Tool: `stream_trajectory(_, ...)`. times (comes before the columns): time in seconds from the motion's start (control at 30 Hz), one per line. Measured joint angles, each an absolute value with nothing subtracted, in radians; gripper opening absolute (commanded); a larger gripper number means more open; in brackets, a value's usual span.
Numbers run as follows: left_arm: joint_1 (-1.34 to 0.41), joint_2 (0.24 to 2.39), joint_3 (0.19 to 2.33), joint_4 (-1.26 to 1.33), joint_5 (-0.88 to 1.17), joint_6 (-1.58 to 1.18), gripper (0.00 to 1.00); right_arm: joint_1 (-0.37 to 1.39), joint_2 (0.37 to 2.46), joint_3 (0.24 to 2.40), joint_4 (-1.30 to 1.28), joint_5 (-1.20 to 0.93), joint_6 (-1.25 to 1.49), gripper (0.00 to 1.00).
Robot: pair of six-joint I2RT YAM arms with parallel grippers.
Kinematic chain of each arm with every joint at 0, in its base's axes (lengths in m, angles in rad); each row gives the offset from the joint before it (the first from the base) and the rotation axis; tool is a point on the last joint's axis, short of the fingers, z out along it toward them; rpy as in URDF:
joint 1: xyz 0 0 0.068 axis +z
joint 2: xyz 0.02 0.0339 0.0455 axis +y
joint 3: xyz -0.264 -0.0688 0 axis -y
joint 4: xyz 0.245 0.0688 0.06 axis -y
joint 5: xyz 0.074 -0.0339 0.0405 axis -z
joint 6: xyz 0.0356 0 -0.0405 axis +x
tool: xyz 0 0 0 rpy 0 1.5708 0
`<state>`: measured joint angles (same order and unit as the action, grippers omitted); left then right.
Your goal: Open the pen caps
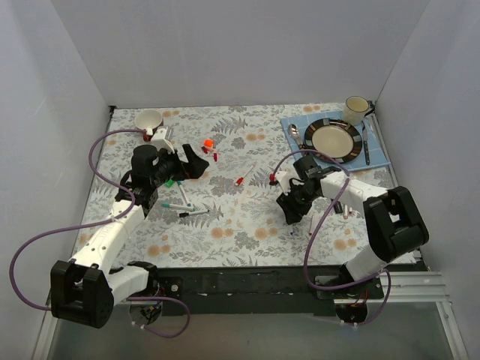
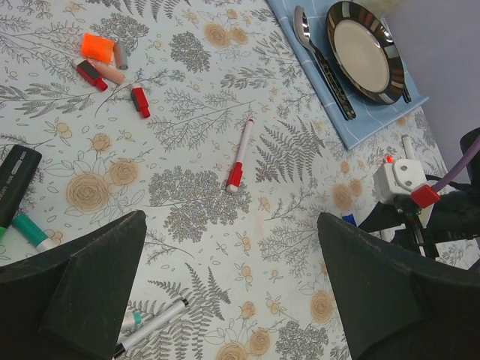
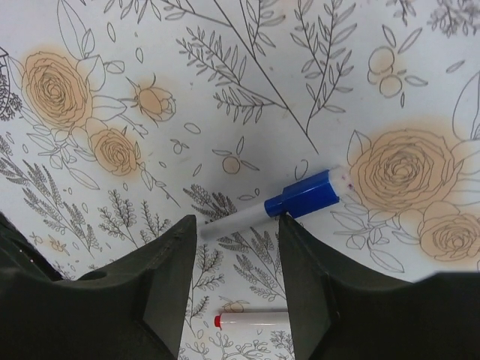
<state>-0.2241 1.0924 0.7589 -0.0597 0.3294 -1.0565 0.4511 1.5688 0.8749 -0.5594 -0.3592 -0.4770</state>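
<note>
Two grippers hang over the floral tablecloth, and neither has hold of anything. The left gripper is spread wide, with a white pen and the end of a teal one showing between its fingers. Beyond it lies a white pen with a red cap, the cap on. Farther off, loose caps sit close together: an orange cap, a dark red cap and a bright red cap. Among them are a pinkish piece and a grey piece that I cannot identify. Beside one finger lie a black marker and a green-capped pen.

The right gripper stands partly open, low over a white pen with a blue cap. The cap is on. The barrel lies across the gap just past the fingertips, and the cap pokes out beyond one finger. Whether the fingers touch this pen cannot be told. A second white pen with a red end lies nearer, between the fingers.

At the far right, a blue placemat bears a dark-rimmed plate, a spoon and a knife, with a mug behind. A white bowl stands at the far left.
</note>
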Motion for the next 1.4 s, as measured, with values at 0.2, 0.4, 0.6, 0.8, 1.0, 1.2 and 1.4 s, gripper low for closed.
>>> stream_trajectory(0.2, -0.224, 1.093, 0.759, -0.061, 0.325, -1.055, 0.98, 0.544, 1.608, 0.916, -0.534, -0.285, -0.472, 0.49)
stream_trajectory(0.4, -0.224, 1.101, 0.759, -0.061, 0.327, -1.055, 0.98, 0.632, 1.612, 0.916, -0.500, -0.172, -0.507, 0.25)
stream_trajectory(0.6, -0.224, 1.125, 0.759, -0.055, 0.365, -1.089, 0.98, 0.643, 1.612, 0.914, -0.485, -0.122, -0.510, 0.01)
stream_trajectory(0.8, -0.224, 1.160, 0.673, 0.119, 0.509, -1.301, 0.93, 0.635, 1.609, 0.914, -0.484, -0.147, -0.508, 0.01)
stream_trajectory(1.0, -0.411, 1.244, 0.401, 0.391, 0.525, -1.621, 0.90, 0.583, 1.604, 0.913, -0.511, -0.343, -0.513, 0.01)
stream_trajectory(1.2, -0.636, 1.363, 0.369, 0.624, 0.408, -1.811, 0.74, 0.554, 1.529, 0.913, -0.554, -0.578, -0.560, 0.01)
stream_trajectory(1.4, -0.733, 1.524, 0.447, 0.765, 0.295, -1.903, 0.62, 0.525, 1.481, 0.913, -0.595, -0.754, -0.610, 0.01)
